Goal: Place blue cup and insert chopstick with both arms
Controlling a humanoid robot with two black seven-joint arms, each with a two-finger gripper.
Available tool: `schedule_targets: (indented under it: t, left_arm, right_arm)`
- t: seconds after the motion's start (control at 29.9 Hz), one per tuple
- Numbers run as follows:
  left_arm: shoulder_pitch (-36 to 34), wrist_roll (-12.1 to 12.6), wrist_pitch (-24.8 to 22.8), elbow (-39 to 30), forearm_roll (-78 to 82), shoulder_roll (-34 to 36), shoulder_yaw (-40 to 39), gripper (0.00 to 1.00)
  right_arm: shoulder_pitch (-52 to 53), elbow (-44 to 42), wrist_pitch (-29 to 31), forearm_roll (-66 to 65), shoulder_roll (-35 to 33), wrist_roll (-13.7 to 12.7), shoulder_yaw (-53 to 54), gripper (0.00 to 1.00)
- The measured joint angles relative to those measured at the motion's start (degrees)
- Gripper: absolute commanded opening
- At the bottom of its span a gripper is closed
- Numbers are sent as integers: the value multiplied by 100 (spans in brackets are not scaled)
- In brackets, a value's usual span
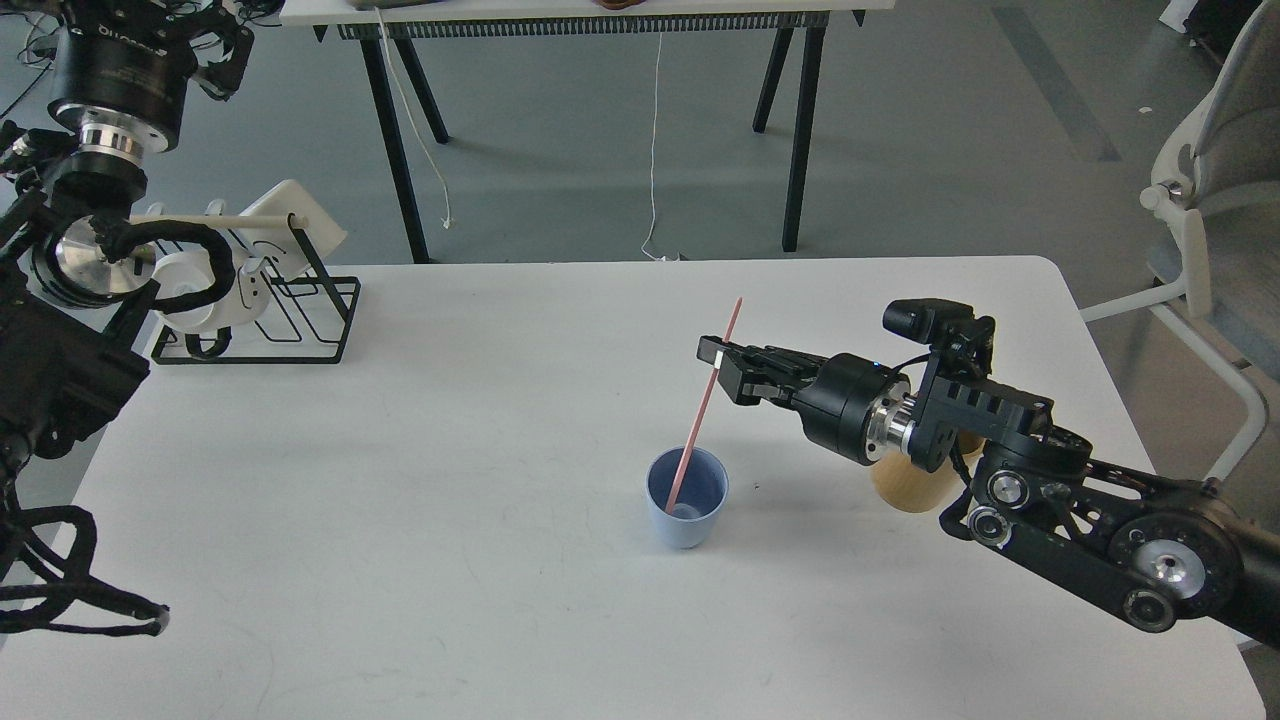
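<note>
Jaws on our right arm [716,368] are clamped on the chopstick [704,409], gripping it a little above its middle, so that a short length of the pink stick rises past them and the longer part slopes down and to the left. Its lower end sits inside the blue cup [687,510], near the bottom of the cup's bowl, while the stick leans over the far rim. We see the cup standing upright on the white surface [450,520], roughly in the middle and a bit toward our right. Our right arm reaches in from the lower right, its wrist low over the surface, and it covers most of the tan holder [905,490], of which only the lower part shows just beside the cup's right. Our left arm [105,90] is raised at the far left edge, well apart from the cup; its far end is cut off by the top of the view, so we cannot tell how those jaws stand. Behind it, at the surface's far left corner, a black wire rack [290,320] holds a pale wooden rod and a white mug [190,285]. Beyond the surface stands another table on black legs [800,130], and a white chair [1210,220] is at the far right.
</note>
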Motion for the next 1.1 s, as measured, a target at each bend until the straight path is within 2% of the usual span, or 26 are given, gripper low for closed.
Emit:
schedule_targets:
  t: [0.23, 0.3, 0.4, 0.47, 0.84, 0.97, 1.1]
  left_arm:
    - [0, 0, 0, 0, -1, 16, -2, 100]
    - [0, -4, 0, 0, -5, 16, -5, 100]
    - [1, -10, 0, 0, -6, 16, -11, 100]
    - [12, -12, 0, 0, -6, 26, -19, 100]
    - [35, -62, 0, 9, -1, 26, -26, 100]
    - [35, -15, 0, 28, 1, 9, -17, 100]
    - [36, 83, 0, 113, -2, -26, -2, 100]
  right_arm:
    - [-42, -3, 0, -211, 12, 17, -39, 38]
    - [-48, 0, 0, -253, 12, 24, -39, 45]
    - [-26, 48, -5, -218, 19, 32, -3, 67]
    - [8, 136, -53, -151, 19, 39, 216, 100]
    - [58, 60, -6, 1798, 29, 43, 2531, 100]
    - [102, -313, 113, 3064, 23, 60, 2937, 100]
    - [246, -979, 177, 4333, 33, 226, 3294, 100]
